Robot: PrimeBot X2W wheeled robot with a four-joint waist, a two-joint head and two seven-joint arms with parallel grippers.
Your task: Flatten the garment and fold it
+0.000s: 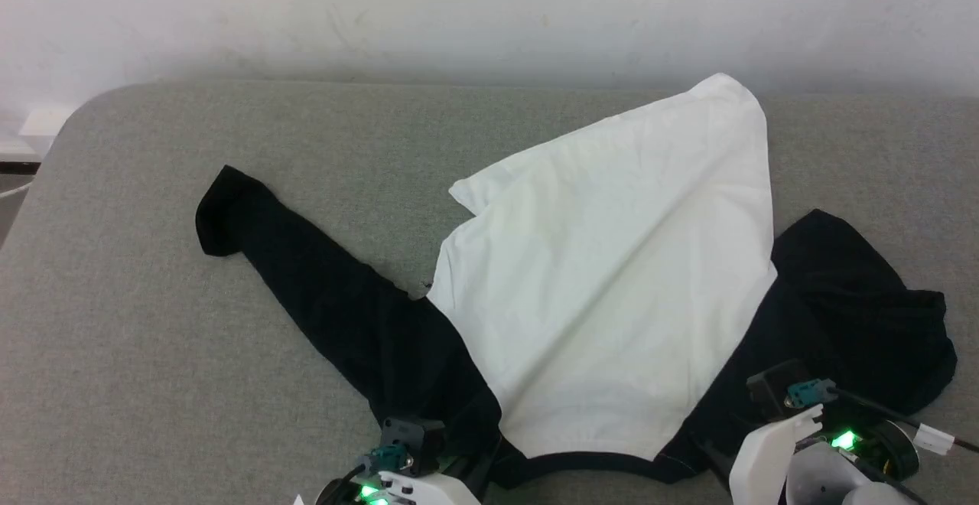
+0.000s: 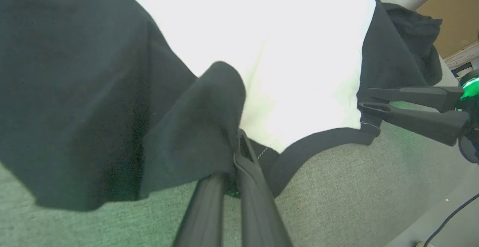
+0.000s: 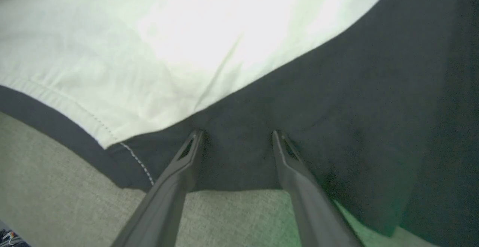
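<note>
Left wrist view: the left gripper [image 2: 235,157] has its fingers pressed together on a fold of black cloth of the shirt [image 1: 612,275], just beside the neck trim [image 2: 322,140]. The cloth humps up over the fingertips, so I cannot tell how many layers the pinch holds.

In the right wrist view the right gripper [image 3: 237,134] has its fingers spread wide. Black shoulder cloth lies between and beyond the tips, and the cloth edge crosses between the fingers a little behind the tips. I cannot tell whether the tips touch the cloth or hover just above it.

The shirt lies on the grey cushion [image 1: 153,382], with the trim nearest to both grippers and the white body spreading away beyond the fingertips.

Risks, as I judge them:
- The left pinch looks small and close to the edge. A strong pull can make the cloth slip out.
- If the right fingers close from above and do not go under the edge, they can catch only one layer, or nothing.
- If only one side holds, a pull turns the shirt and does not flatten it.
- The far corner [image 1: 478,191] of the white body is folded over and the right sleeve [image 1: 864,314] is bunched outward of the right fingers. A short drag may leave both as they are.
</note>
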